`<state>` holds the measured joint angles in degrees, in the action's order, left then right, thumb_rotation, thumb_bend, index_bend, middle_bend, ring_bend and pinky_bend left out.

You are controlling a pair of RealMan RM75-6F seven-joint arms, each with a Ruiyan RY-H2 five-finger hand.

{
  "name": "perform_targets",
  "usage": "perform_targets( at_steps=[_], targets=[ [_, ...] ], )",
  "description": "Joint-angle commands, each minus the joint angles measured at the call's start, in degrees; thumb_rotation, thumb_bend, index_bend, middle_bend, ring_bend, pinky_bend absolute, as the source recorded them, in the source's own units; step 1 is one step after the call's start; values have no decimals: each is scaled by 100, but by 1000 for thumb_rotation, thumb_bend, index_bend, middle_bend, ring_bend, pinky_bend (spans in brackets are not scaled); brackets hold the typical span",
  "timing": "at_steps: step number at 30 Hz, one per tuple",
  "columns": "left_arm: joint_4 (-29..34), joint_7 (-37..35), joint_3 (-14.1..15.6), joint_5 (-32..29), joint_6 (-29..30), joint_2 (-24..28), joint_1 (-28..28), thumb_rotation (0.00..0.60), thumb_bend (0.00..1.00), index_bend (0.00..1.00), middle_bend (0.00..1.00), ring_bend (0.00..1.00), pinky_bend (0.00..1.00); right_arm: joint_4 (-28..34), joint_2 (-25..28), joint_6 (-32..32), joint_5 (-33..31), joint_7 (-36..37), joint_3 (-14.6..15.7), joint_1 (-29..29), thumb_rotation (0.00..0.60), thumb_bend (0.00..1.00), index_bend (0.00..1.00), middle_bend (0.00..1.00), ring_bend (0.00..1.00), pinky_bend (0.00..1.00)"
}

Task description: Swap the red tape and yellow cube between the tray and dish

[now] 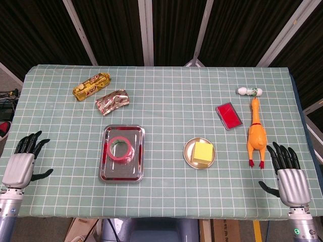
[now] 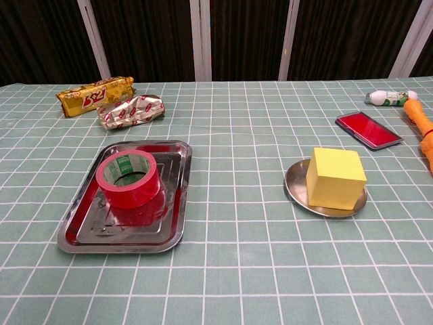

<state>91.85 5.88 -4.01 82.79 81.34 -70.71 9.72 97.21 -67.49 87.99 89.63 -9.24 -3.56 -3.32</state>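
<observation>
Red tape roll [image 2: 129,179] on shiny silver metal tray [image 2: 172,230]; yellow cube [image 2: 335,177] on silver round dish [image 2: 295,186]; counter [image 2: 250,271] green with white grid.

Only legible text: large red "32"-like digits on the gold snack wrapper [image 2: 95,95]. Green print inside the red tape [image 2: 130,180] core and silver wrapper [image 2: 132,110] lettering too small to read.

Your red tape [image 1: 121,149] sits in the tray [image 1: 121,173], the yellow cube [image 1: 202,151] on the dish [image 1: 189,153], both robot hands [image 1: 20,164] [image 1: 289,174] spread, holding nothing.
</observation>
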Motion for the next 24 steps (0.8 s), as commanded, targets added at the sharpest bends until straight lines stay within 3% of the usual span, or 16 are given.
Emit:
perform_targets(
  at_steps=[1, 20, 24],
  targets=[
    [8, -13, 5, 34, 31, 8, -3, 600, 25, 187, 0, 0, 71, 11, -3, 22, 19, -23, 4, 7, 600, 23, 0, 0, 0, 0],
    [-77, -390, 49, 246, 93, 89, 2, 600, 25, 183, 0, 0, 71, 204, 156, 1, 72, 88, 111, 54, 600, 23, 0, 0, 0, 0],
    [74, -973, 298, 703, -143, 241, 137, 600, 23, 180, 0, 0, 71, 252, 295, 63, 9, 300, 84, 101, 600, 24, 0, 0, 0, 0]
  ],
)
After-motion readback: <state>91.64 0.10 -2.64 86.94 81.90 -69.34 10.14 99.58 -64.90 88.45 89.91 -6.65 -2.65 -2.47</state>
